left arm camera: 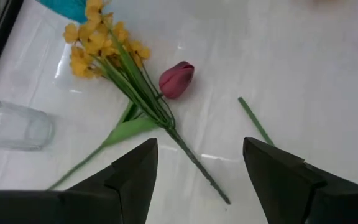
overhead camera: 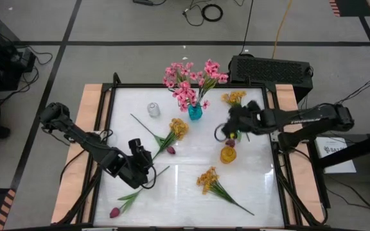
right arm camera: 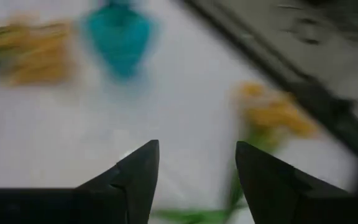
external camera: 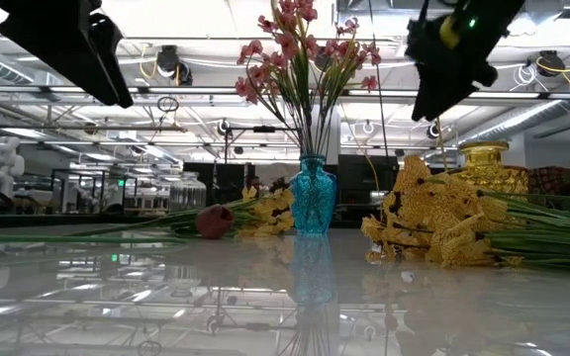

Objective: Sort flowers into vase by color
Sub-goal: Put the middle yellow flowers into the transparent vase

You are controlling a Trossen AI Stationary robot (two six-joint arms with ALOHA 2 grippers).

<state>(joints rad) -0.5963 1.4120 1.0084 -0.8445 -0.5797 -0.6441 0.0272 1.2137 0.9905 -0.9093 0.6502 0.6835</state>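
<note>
A teal vase [overhead camera: 194,111] at the far middle of the table holds pink flowers [overhead camera: 188,80]. A yellow spray [left arm camera: 98,43] and a magenta tulip bud [left arm camera: 176,79] lie flat on the table left of centre. My left gripper [left arm camera: 201,146] hovers open above their stems, holding nothing. My right gripper [right arm camera: 197,149] hangs open and empty over the right half, near an amber vase [overhead camera: 228,154]. A second yellow spray [overhead camera: 234,97] lies at the far right. A third [overhead camera: 207,178] lies near the front. Another tulip [overhead camera: 115,212] lies at the front left.
A clear glass vase [overhead camera: 153,110] stands left of the teal vase. A dark frame [overhead camera: 108,147] borders the white tabletop. A black box [overhead camera: 270,69] sits beyond the far right corner. The front-left tulip's stem [left arm camera: 253,121] lies on the bare table under my left gripper.
</note>
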